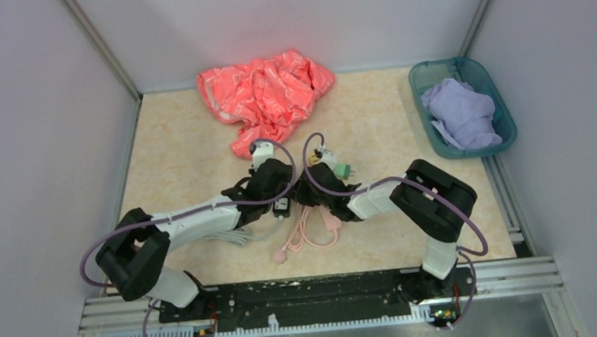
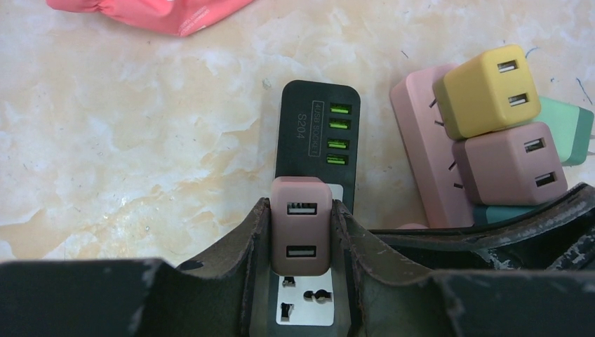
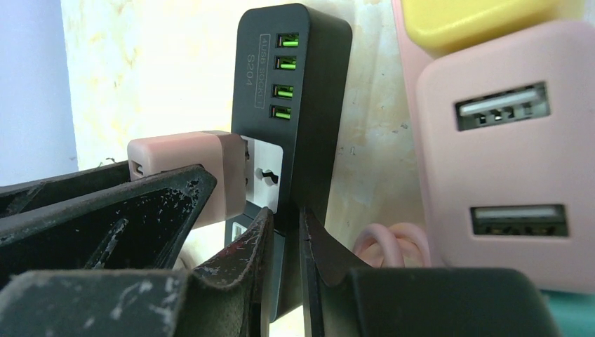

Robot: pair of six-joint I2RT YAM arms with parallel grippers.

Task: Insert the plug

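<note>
A black power strip (image 2: 316,133) with green USB ports lies on the marbled table; it also shows in the right wrist view (image 3: 309,63). My left gripper (image 2: 300,210) is shut on a pink USB charger plug (image 2: 300,232) and holds it against the strip's white socket face. In the right wrist view the plug (image 3: 189,168) meets the socket and its prongs still show in a thin gap. My right gripper (image 3: 286,217) is nearly shut at the right side of the black strip. In the top view both grippers, left (image 1: 281,188) and right (image 1: 307,189), meet at table centre.
A pink power strip (image 2: 421,154) carrying yellow (image 2: 487,91), mauve (image 2: 509,161) and teal (image 2: 568,130) chargers lies right of the black strip. A pink cable (image 1: 309,233) coils in front. A red cloth (image 1: 268,94) lies at the back, a teal basket (image 1: 477,150) at the right.
</note>
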